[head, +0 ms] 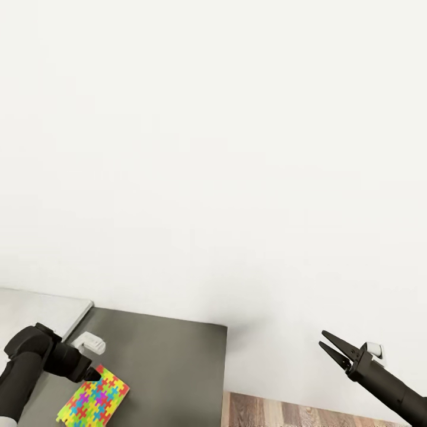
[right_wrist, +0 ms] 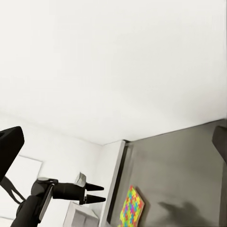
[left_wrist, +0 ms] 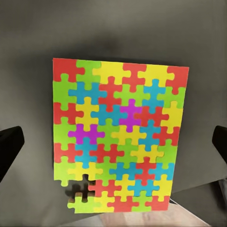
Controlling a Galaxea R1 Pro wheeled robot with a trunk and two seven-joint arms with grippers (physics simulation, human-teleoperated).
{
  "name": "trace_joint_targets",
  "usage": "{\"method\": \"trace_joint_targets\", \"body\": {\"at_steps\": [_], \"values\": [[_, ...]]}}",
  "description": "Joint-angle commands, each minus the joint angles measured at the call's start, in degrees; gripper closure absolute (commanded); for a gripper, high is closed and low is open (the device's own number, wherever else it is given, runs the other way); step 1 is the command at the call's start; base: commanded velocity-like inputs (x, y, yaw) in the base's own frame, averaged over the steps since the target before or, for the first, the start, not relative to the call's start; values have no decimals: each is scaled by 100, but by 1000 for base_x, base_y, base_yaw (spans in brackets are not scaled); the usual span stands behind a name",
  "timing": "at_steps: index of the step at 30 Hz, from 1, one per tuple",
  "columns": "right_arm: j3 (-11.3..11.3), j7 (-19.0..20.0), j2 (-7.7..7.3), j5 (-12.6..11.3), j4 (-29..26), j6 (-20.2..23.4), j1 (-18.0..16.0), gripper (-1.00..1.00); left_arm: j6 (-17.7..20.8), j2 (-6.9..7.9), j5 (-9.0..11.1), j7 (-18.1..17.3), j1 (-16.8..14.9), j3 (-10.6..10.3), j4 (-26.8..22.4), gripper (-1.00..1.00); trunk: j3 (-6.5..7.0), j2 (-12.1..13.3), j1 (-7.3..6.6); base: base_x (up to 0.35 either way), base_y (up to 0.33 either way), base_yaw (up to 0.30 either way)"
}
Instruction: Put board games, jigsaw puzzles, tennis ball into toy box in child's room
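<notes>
In the head view the left gripper (head: pixel 89 373) has its fingertips in sight, over the jigsaw puzzle (head: pixel 95 400), whose near corner the picture's bottom edge cuts off. The table (head: pixel 172 367) runs out at the bottom and left edges. The right arm (head: pixel 397 394) is cut at the corner.

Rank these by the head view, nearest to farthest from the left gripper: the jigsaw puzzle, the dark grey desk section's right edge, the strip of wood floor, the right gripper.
1. jigsaw puzzle, directly below the left gripper, on the dark grey desk section.
2. The desk section's right edge, to the gripper's right.
3. wood floor, past that edge, lower right.
4. right gripper, far right, over the floor.
</notes>
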Motion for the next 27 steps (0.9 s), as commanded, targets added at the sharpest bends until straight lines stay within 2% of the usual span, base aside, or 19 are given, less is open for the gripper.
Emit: {"method": "trace_joint_targets", "body": {"at_steps": [1,11,17,22,27], "values": [[-4,15,0,-2,0,23,-5,-100,27,-1,-46,-59,-6,42,3,-100,-23,-14,3,0,0,0],[4,16,0,-2,-1,18,-5,-100,-488,21,-56,-77,-12,684,40,-100,-117,-14,3,0,0,0],[-3,20,0,-2,-1,18,-5,-100,-844,182,-26,-105,-15,1148,236,-100,-173,-14,3,0,0,0],[-4,21,0,-2,0,18,-5,-100,-1146,240,-16,-236,-22,1288,552,-100,-220,-14,3,0,0,0],[-4,21,0,-2,-1,18,-5,-100,-1210,247,-11,-353,-24,1314,615,-100,-267,-14,3,0,0,0]]}}
